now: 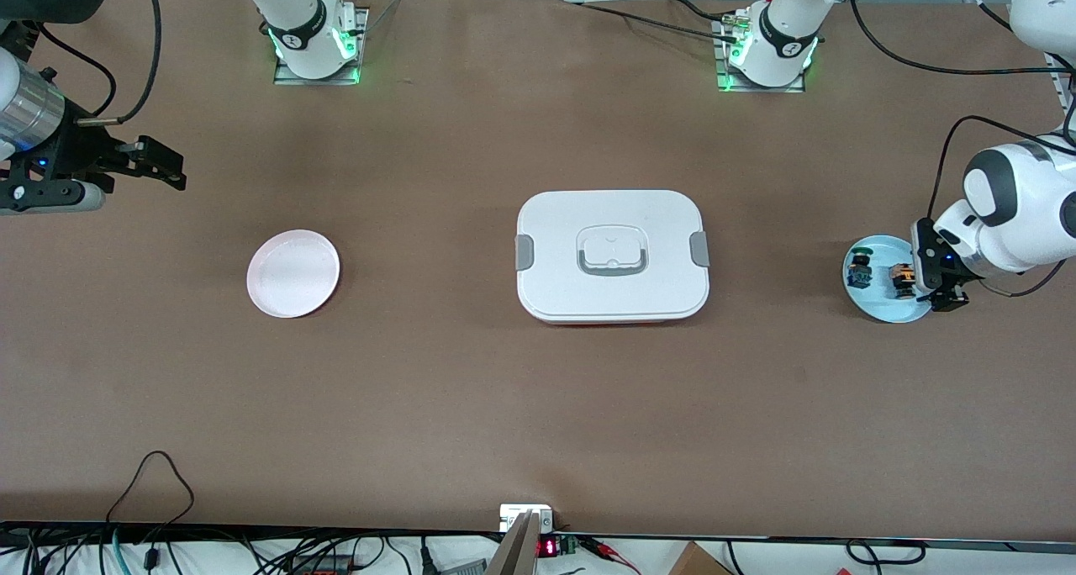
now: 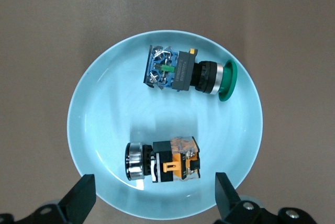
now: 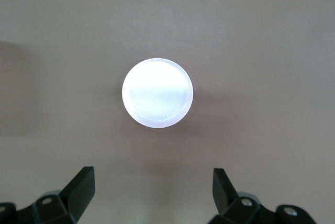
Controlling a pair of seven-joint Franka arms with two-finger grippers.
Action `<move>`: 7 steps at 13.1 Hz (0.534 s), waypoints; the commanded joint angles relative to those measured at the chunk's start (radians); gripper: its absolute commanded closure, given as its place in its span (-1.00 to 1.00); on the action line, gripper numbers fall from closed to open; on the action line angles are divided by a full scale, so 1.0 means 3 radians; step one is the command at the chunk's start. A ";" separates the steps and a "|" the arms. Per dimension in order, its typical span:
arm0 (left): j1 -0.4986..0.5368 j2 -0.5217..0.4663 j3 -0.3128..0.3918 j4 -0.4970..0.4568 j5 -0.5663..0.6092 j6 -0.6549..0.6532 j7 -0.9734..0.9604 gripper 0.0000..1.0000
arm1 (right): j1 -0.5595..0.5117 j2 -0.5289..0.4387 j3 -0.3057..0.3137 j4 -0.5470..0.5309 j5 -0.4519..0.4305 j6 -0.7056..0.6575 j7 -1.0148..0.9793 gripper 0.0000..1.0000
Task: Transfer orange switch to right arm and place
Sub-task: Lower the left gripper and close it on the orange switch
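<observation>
orange switch (image 2: 163,162), on its side, in blue plate (image 2: 94,103)

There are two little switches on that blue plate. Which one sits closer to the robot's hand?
The orange switch, lying below the open left hand's fingers; the green-capped switch lies farther off.

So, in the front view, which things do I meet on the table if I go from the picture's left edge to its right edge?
right gripper → pink plate → white lidded box → green-capped switch → orange switch → left gripper; both switches lie on the blue plate.
</observation>
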 commanded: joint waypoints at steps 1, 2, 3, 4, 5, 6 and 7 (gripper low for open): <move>0.0083 0.0010 -0.0052 -0.0073 0.0063 0.0167 0.0134 -1.00 | 0.0031 -0.0042 0.0000 -0.0013 -0.0033 0.0001 0.0006 -1.00; 0.0099 0.0015 -0.0057 -0.0120 0.0058 0.0238 0.0134 -1.00 | 0.0036 -0.0042 0.0000 -0.0013 -0.0038 0.0001 0.0006 -1.00; 0.0124 0.0020 -0.0057 -0.0150 0.0033 0.0249 0.0134 -1.00 | 0.0031 -0.0042 0.0000 -0.0013 -0.0033 0.0001 0.0006 -1.00; 0.0150 0.0025 -0.0062 -0.0161 0.0017 0.0295 0.0129 -1.00 | 0.0036 -0.0042 0.0000 -0.0013 -0.0033 0.0001 0.0006 -1.00; 0.0150 0.0030 -0.0067 -0.0196 0.0012 0.0326 0.0114 -1.00 | 0.0036 -0.0042 0.0000 -0.0013 -0.0033 -0.0004 0.0006 -1.00; 0.0155 0.0025 -0.0072 -0.0197 0.0012 0.0326 0.0089 -1.00 | 0.0031 -0.0042 0.0000 -0.0013 -0.0038 -0.0004 0.0006 -1.00; 0.0160 0.0025 -0.0072 -0.0197 -0.0013 0.0321 0.0063 -1.00 | 0.0031 -0.0042 0.0000 -0.0013 -0.0033 -0.0004 0.0006 -1.00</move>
